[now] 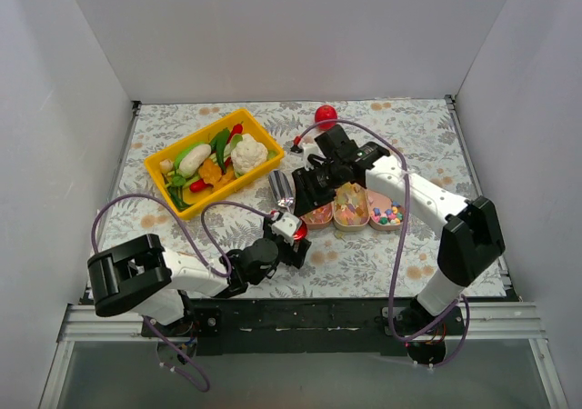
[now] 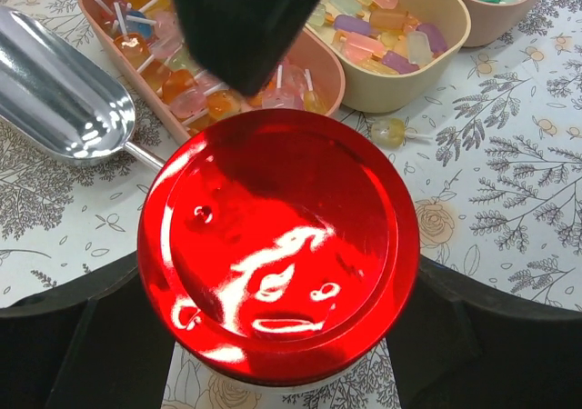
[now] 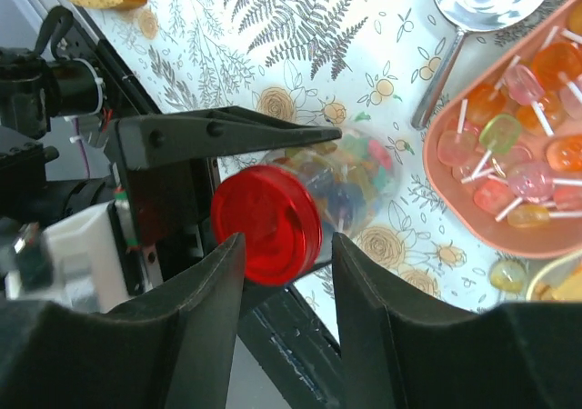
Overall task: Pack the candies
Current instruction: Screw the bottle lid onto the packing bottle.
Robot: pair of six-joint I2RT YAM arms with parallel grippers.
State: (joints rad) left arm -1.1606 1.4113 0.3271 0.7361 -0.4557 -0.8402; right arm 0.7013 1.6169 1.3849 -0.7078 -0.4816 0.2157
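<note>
A clear jar (image 3: pixel 353 178) with a red lid (image 2: pixel 277 254) holds several coloured candies. My left gripper (image 2: pixel 277 341) is shut on the jar's sides and holds it near the table, lid tilted toward the right wrist camera. My right gripper (image 3: pixel 286 277) is open, with its jaws above the lid (image 3: pixel 267 224) and not touching it. More candies lie in three dishes: lollipops in the pink dish (image 2: pixel 102 29), wrapped pieces in the beige dish (image 2: pixel 446 41), beads in the third dish (image 2: pixel 509 14). In the top view the jar (image 1: pixel 296 231) sits left of the dishes (image 1: pixel 351 220).
A metal scoop (image 2: pixel 56 89) lies left of the pink dish. One loose lollipop (image 2: pixel 391 134) lies on the floral cloth. A yellow tray (image 1: pixel 156 164) of toy vegetables stands at the back left, and a red ball (image 1: pixel 326 114) at the back.
</note>
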